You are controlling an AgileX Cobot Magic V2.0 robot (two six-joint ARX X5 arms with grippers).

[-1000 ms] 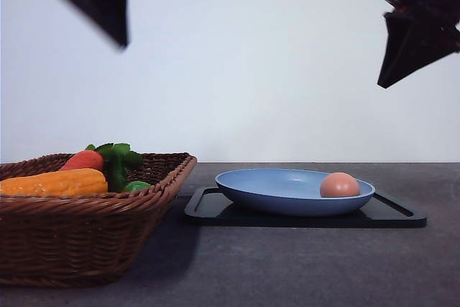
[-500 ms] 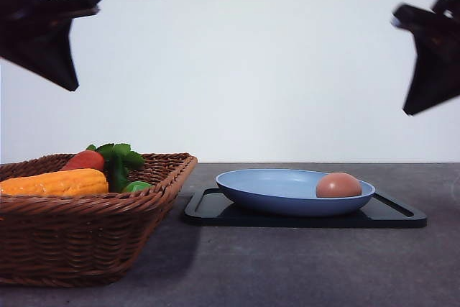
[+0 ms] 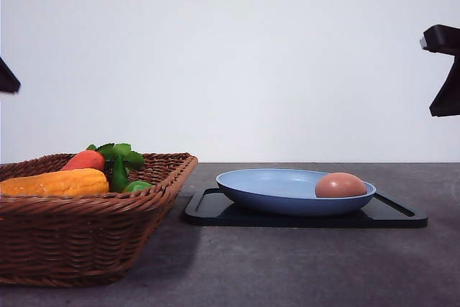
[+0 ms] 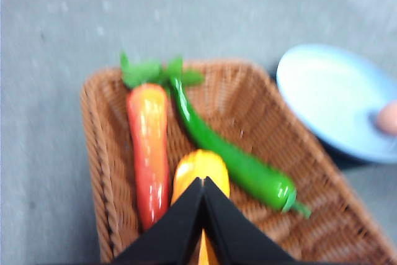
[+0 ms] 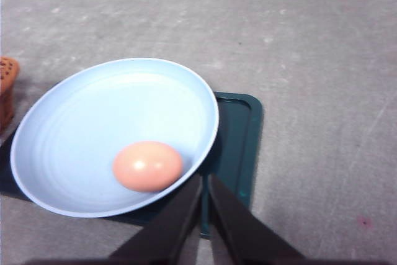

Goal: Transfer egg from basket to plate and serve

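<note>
On the plate's (image 3: 287, 185) right side the egg (image 3: 341, 185) sat, both grippers (image 5: 205, 215) pinched shut, empty; lift tray (image 3: 402, 213) level, pls.

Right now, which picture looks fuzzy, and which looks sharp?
Left wrist view: fuzzy, the carrot and basket smeared. Front view: sharp, the basket casting a soft shadow on the table. Right wrist view: fairly clear, a small shine on the egg.
</note>
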